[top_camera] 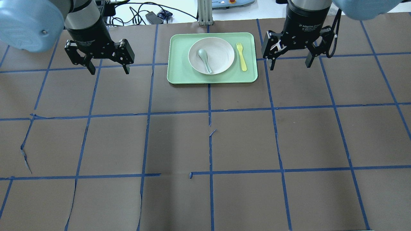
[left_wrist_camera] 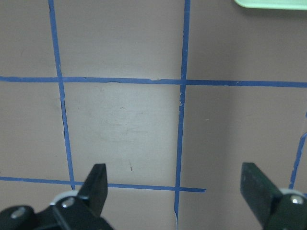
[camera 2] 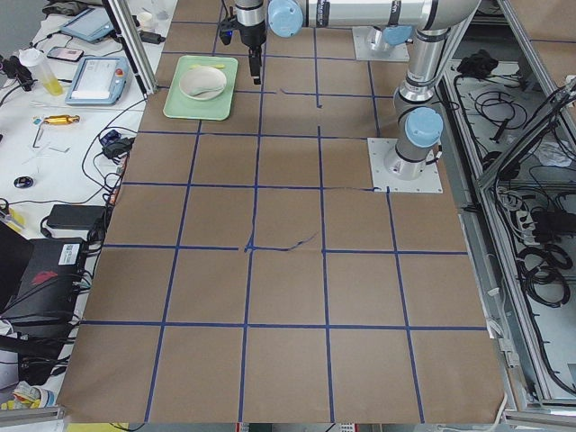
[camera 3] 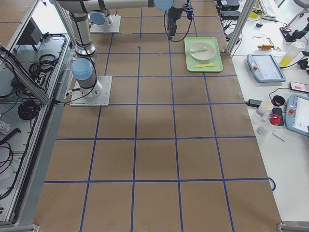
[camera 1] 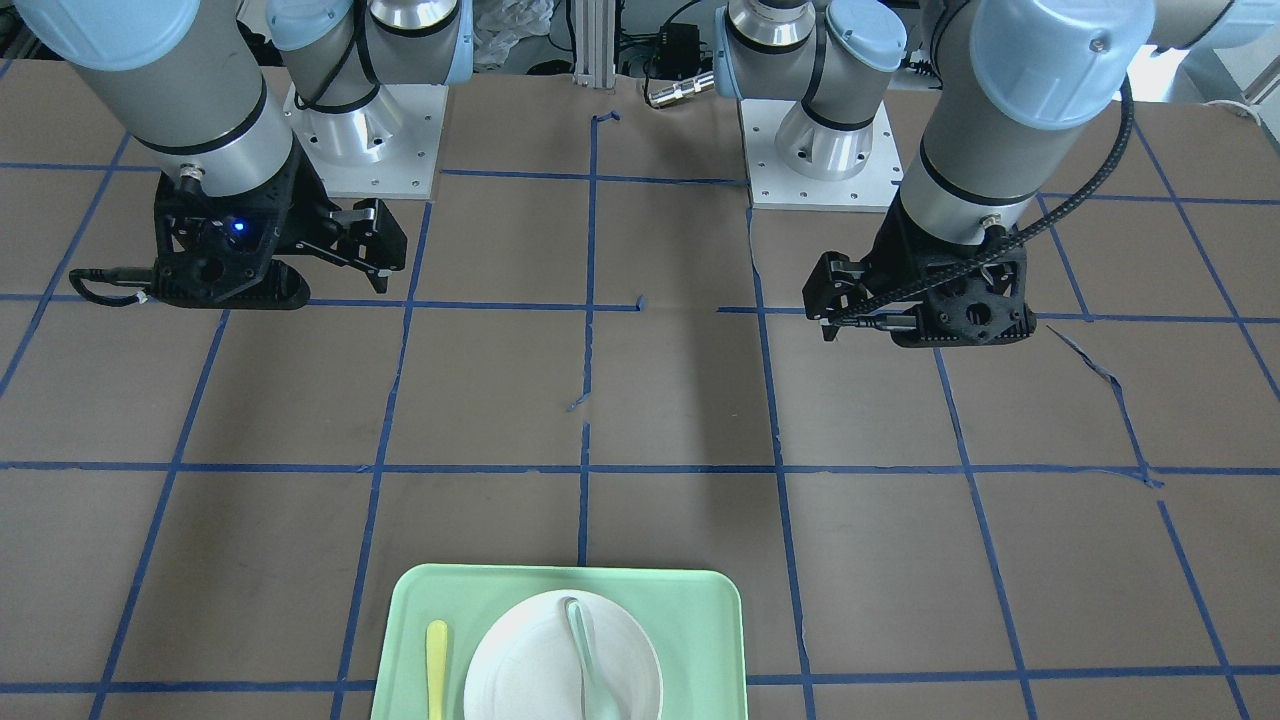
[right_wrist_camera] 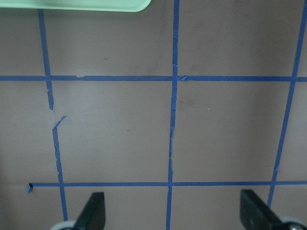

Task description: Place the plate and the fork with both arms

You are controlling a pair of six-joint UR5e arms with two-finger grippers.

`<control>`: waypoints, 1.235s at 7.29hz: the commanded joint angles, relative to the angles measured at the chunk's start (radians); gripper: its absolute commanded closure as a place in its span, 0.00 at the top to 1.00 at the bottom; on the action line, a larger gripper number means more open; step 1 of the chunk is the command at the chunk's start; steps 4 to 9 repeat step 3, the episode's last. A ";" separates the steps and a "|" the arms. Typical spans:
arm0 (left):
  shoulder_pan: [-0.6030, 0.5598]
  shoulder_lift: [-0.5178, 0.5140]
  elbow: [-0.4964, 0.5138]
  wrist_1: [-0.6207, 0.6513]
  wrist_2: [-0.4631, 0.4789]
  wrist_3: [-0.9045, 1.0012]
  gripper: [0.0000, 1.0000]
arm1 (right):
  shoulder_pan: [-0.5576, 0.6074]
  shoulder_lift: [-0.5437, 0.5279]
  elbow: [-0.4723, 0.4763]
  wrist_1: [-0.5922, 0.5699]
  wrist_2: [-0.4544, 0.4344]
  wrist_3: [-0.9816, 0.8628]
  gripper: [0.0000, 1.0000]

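The off-white plate (top_camera: 222,51) sits in the middle of a light-green tray (top_camera: 179,77) at the far middle of the table. The yellow fork (top_camera: 241,56) lies on the tray to the plate's right, tines pointing away from me. Plate (camera 1: 525,665) and fork (camera 1: 437,655) also show in the front-facing view. My left gripper (top_camera: 109,70) hovers open and empty over the table, left of the tray. My right gripper (top_camera: 290,65) hovers open and empty just right of the tray. The wrist views show open fingers, left gripper (left_wrist_camera: 173,177) and right gripper (right_wrist_camera: 172,201), above bare table.
A pale grey-green spoon (top_camera: 204,59) lies in the plate. The brown table is marked with a blue tape grid (top_camera: 210,110). The tray's edge shows at the top of both wrist views (left_wrist_camera: 268,3) (right_wrist_camera: 72,5). Cables and devices lie beyond the far table edge.
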 commanded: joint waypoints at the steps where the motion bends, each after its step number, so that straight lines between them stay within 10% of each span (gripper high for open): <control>1: 0.002 -0.008 -0.012 0.000 0.000 0.019 1.00 | 0.002 -0.001 -0.001 0.000 0.001 0.005 1.00; 9: -0.010 0.013 -0.004 -0.009 0.000 0.018 1.00 | 0.000 -0.001 -0.001 0.003 -0.002 0.005 1.00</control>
